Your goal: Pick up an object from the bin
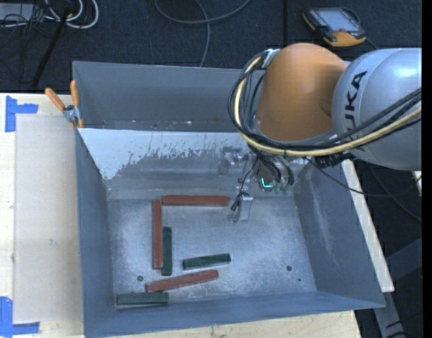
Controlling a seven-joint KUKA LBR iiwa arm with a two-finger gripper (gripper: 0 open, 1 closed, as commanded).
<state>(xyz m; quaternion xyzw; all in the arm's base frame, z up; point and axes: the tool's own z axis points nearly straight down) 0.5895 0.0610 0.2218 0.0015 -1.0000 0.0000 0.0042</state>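
Reddish-brown stick (195, 200) lies just beside the end effector (240, 208); clenched or released, I cannot tell.

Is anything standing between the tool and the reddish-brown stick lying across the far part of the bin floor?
Nothing visible does. The tool is just by the right end of that reddish-brown stick. The other sticks lie toward the lower left of the view, away from the tool.

Robot lab: KUKA arm (371, 97) over metal bin (202, 90), floor cables (195, 9).
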